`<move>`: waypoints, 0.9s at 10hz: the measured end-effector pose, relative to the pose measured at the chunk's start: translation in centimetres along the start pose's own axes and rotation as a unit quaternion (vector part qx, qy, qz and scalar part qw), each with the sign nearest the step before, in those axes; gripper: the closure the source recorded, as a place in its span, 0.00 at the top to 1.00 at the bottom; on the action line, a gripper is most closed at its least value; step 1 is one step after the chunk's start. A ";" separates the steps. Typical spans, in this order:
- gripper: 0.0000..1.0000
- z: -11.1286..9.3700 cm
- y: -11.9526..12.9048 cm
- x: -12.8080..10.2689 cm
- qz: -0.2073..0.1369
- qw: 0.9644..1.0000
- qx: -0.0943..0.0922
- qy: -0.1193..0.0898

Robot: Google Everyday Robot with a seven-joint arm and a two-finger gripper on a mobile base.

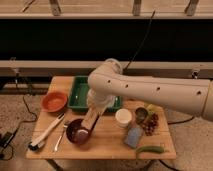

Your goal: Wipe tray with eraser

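The robot's white arm (150, 90) reaches in from the right side and bends down over the middle of the wooden table (110, 146). Its gripper (96, 110) hangs just in front of the front rim of the tray (76, 95), above the table's centre. Its fingers are pressed together on the upper end of the eraser (90, 120). The eraser is a tan block that slants down and to the left from the gripper. Its lower end sits over the right rim of the dark bowl (76, 133); whether it touches that rim cannot be told. The eraser is outside the tray, just in front of it. The green tray lies at the back edge of the table, near the middle, and the arm covers its right part. An orange bowl (54, 101) stands at the left edge, just beside the tray. A white-handled brush (47, 133) lies slantwise toward the front left corner, with a thin utensil (61, 137) between it and the dark bowl. A white cup (123, 118) stands right of the centre, and a blue-grey sponge (133, 136) lies near the front edge beside it. A long green vegetable (150, 149) rests by the front right corner, and a dark red cluster (150, 123) lies near the right edge.
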 end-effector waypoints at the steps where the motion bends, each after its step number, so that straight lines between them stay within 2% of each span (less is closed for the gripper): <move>1: 0.00 0.0 -0.2 -0.1 -0.002 1.000 0.001 -0.001; 6: 0.00 0.1 0.0 0.0 0.003 1.000 0.004 0.002; 9: 0.00 0.5 0.0 3.5 0.045 0.999 0.024 0.009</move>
